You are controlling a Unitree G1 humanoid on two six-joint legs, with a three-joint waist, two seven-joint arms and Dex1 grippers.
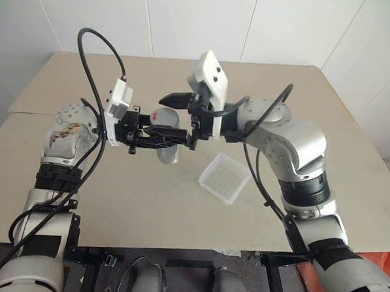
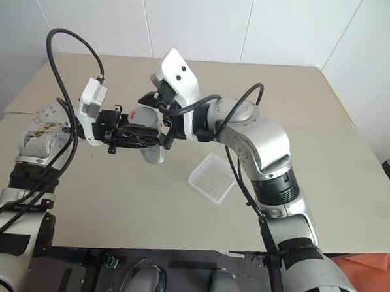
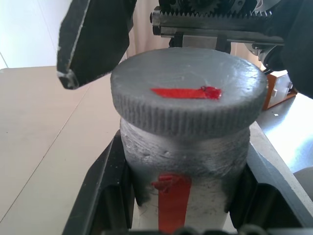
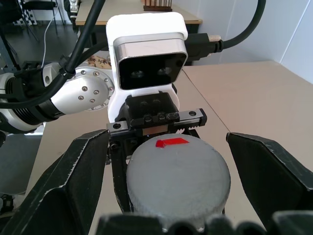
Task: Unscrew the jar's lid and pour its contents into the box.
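Head views
Jar: the jar [image 1: 164, 132] is held above the counter [image 1: 114, 194], roughly upright between the two arms, its body pinched in the left tool [image 1: 157, 136].
Left tool: clamped tight on the jar's body, pointing toward the right arm.
Lid: the grey lid [image 2: 143, 115] is seen on the jar's upper end.
Right tool: spread wide — one black finger is seen above the lid, the other in front of the jar; no touch can be made out.
Box: the white box [image 1: 225, 177] rests on the counter, below and to the right of the jar, well apart from both tools.
Contents: cannot be made out inside the jar.

Left wrist view
Jar: the jar [image 3: 195, 166] is gripped on both sides by the left tool's fingers [image 3: 105, 191]; a red strip runs down its side.
Lid: the lid [image 3: 188, 98] is screwed on, ribbed at its edge, with a red mark on its flat face.
Right tool: one dark finger [image 3: 93, 39] hangs just beside the lid's edge, a gap being visible between them.

Right wrist view
Lid: the lid [image 4: 178, 178] is seen face on, the red mark near its far edge.
Right tool: its two fingers [image 4: 63, 186] stand apart on either side of the lid — clear of it on both sides.
Left tool: seen behind the lid, closed on the jar.
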